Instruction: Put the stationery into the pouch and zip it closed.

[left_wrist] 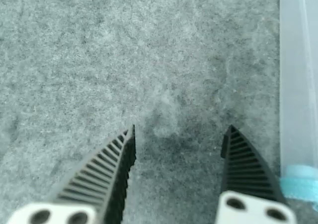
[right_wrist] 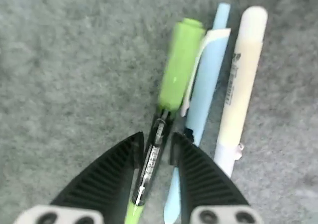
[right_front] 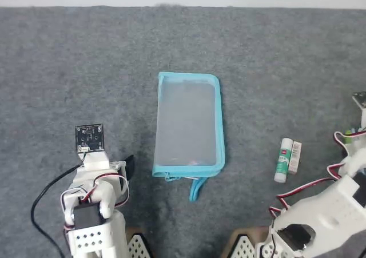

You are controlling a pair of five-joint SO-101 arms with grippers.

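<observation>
Risk sits mostly with the right gripper (right_wrist: 156, 137). Its jaws are drawn in narrow over the dark barrel of the green pen (right_wrist: 181, 65), which lies on the grey felt (right_front: 68, 69) well off to one side of the pouch (right_front: 187, 126), beyond the glue stick (right_front: 282, 159). The jaws are over the thin barrel, not the fat cap, so I judge the heavier cap end may droop or swing once lifted. The blue pen (right_wrist: 206, 85) lies touching the green one, with its pale clip against the cap, and could be dragged along or knocked askew. A cream marker (right_wrist: 243, 75) lies just beyond that.

The pouch lies flat, with its zip pull (right_front: 197, 188) trailing from the end nearest the arms. I cannot tell whether the mouth is open. If it is not, a pen pushed at it would probably shove the pouch across the felt. The left gripper (left_wrist: 181, 129) holds nothing: it hangs spread wide over bare felt just beside the pouch's other long edge, near the zip end, so nothing pins the pouch.

Small print runs along the cream marker and the green pen's barrel. The glue stick carries a printed wrap, and the small block (right_front: 295, 157) beside it a striped label. None of it can be read.
</observation>
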